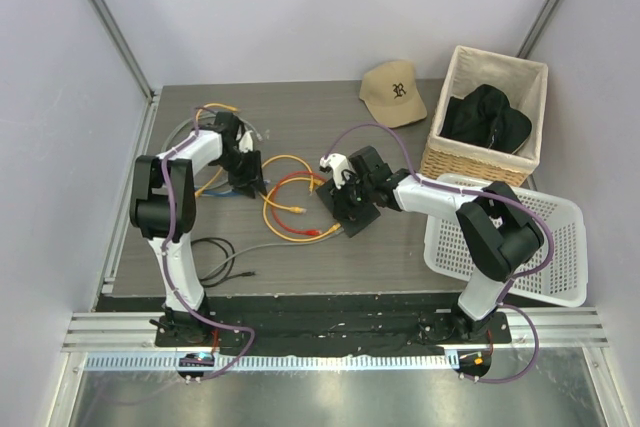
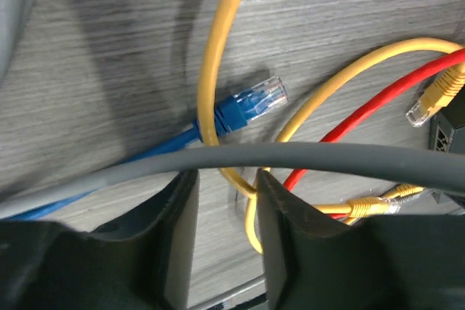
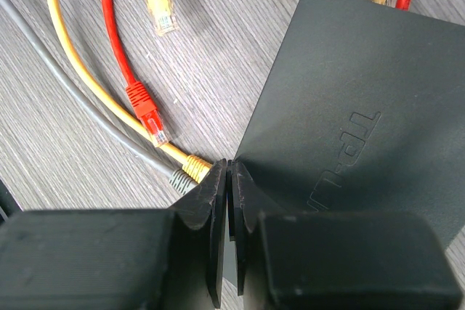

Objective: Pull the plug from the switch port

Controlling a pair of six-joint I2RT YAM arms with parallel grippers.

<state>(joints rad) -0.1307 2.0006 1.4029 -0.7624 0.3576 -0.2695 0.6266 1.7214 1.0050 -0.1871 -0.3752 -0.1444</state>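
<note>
The switch (image 3: 349,70) is laid flat near the middle of the table (image 1: 300,127), its long axis skewed diagonally to the table's edges. One corner is met by the right gripper (image 3: 228,168), whose jaws are almost together. The left gripper (image 2: 227,179) is held with its jaws apart, and a yellow cable (image 2: 205,92) is seen between them.

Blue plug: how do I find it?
Start at the left gripper, over the cable tangle on the table. Just beyond it, crossed by a yellow cable, lies the blue plug. Among yellow plugs, it alone is blue.
</note>
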